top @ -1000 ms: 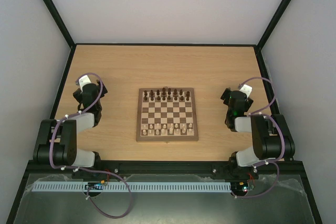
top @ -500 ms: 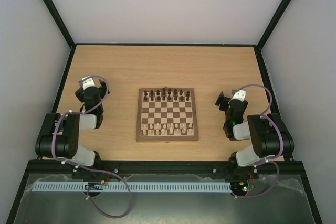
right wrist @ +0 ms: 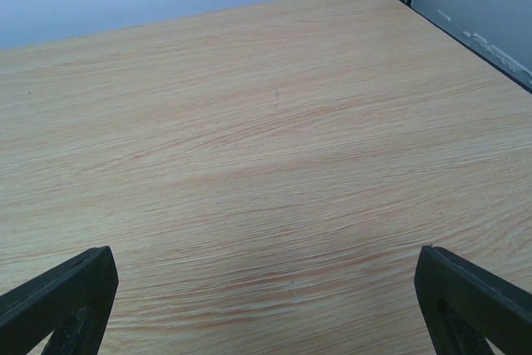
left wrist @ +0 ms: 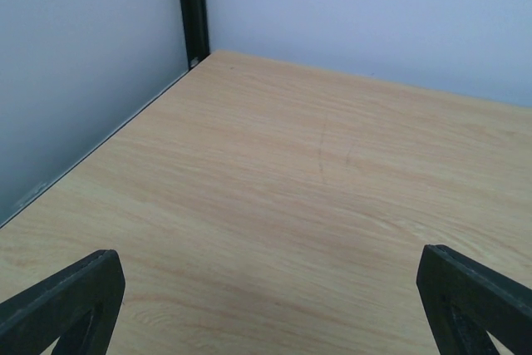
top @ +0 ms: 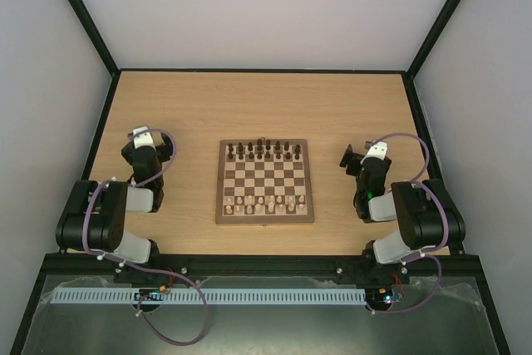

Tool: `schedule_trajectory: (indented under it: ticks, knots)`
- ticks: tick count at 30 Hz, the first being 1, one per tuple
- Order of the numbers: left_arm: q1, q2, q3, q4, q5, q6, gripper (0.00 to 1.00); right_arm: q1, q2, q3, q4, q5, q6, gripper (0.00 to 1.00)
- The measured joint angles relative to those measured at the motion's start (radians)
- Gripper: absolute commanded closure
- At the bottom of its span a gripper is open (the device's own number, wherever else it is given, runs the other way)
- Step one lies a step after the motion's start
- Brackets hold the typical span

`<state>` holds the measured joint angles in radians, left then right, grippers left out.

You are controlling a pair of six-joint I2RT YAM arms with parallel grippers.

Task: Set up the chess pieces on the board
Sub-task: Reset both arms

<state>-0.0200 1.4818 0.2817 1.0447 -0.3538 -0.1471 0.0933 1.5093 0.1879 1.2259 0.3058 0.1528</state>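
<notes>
Tabletop, board between grippers (both agape)

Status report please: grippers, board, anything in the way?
Left gripper open, empty, left of board. Right gripper open, empty, right of it. Dark pieces far rows, pale pieces near rows. Nothing seen blocking.

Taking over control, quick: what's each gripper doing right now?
Left gripper: open, nothing between the jaws.
Right gripper: open, nothing between the jaws.
</notes>
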Motion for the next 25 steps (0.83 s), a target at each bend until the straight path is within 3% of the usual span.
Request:
schedule_trajectory:
  ticks: [25]
  knots:
    - [-0.008, 0.042, -0.028, 0.124, 0.126, 0.055, 0.01, -0.021, 0.003, 0.028, -0.003, -0.062, 0.0, 0.01]
